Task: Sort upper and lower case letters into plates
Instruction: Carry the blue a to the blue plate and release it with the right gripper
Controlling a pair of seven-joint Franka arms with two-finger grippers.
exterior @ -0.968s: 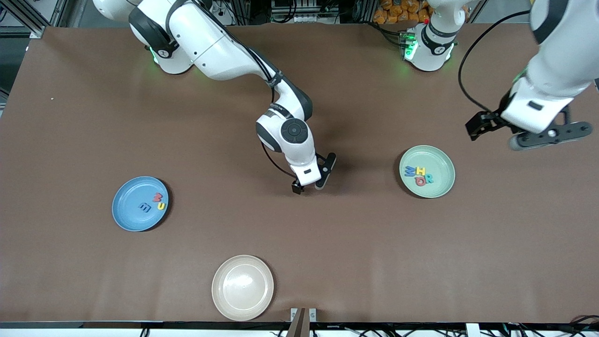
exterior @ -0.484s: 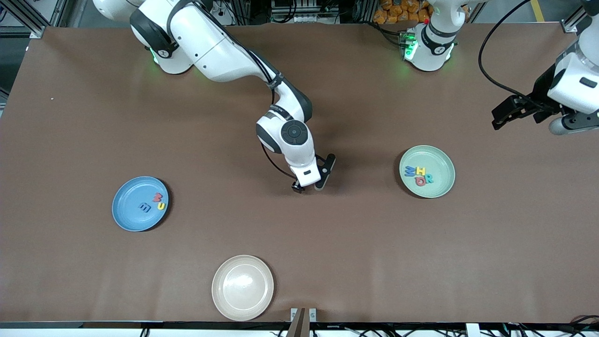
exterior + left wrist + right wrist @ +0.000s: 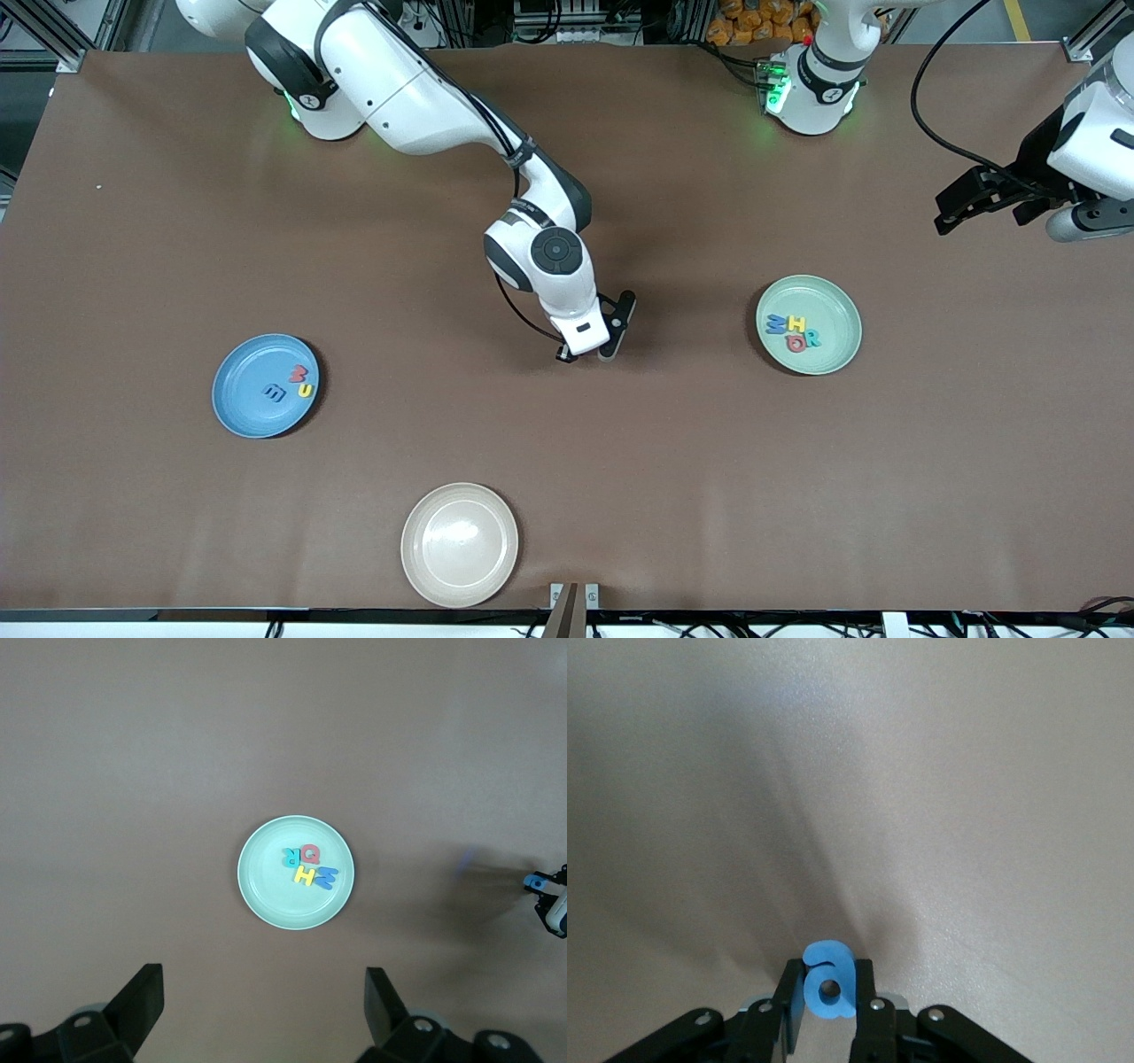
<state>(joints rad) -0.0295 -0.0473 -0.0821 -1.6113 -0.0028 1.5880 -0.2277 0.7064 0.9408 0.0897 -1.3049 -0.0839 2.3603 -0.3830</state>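
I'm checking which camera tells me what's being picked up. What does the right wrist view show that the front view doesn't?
Only the right wrist view shows the blue lowercase a clamped in the right gripper. Only the front view shows the blue plate, the mint plate, the beige plate and the open left gripper raised at the left arm's end. Both show the right gripper low at the brown table.

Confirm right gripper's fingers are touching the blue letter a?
Touching. The right wrist view shows the right gripper with both fingers pressed against the sides of the blue letter a, no gap showing.
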